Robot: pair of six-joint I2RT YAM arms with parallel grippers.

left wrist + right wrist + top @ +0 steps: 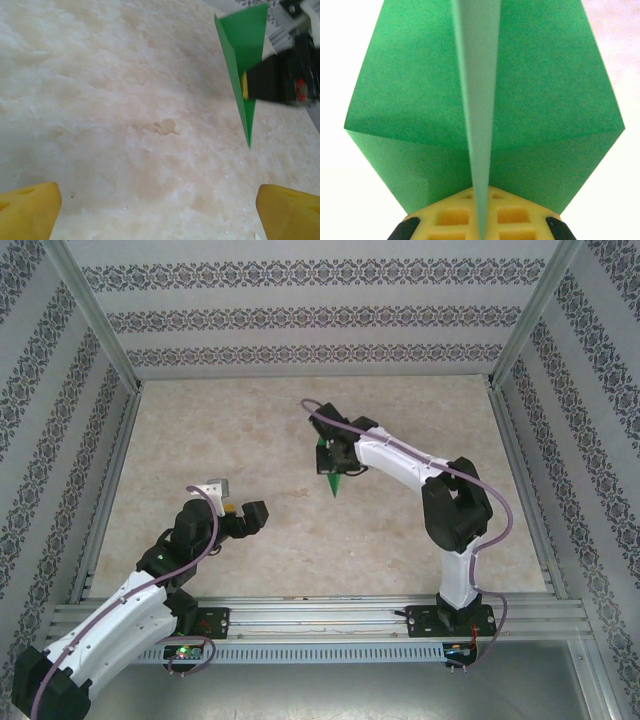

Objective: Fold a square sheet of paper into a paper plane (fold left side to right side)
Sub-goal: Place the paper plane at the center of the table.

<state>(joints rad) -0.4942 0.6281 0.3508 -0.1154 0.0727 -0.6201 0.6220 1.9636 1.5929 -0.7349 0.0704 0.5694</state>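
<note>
Your right gripper (330, 462) is clenching the paper plane (334, 483) along its central crease. It is holding the plane clear of the table (250, 440), above the middle of the surface, with the nose pointing toward the near side. In the right wrist view the yellow pads (455, 217) are pinching the spine, and the two wings are spreading evenly to either side.

Your left gripper (245, 512) is hovering over the left side of the table, well apart from the plane, with its jaws fully released. Its yellow fingertips (30, 210) are framing bare tabletop and grasping nothing.

Judgement: the folding is looking complete, since the sheet is already showing as a narrow dart. You are therefore working the closing step, which is presenting or setting down the finished piece. The next move is calling for a gentle lowering to the table and a clean release, without crushing the wings or letting the nose catch and bend.
</note>
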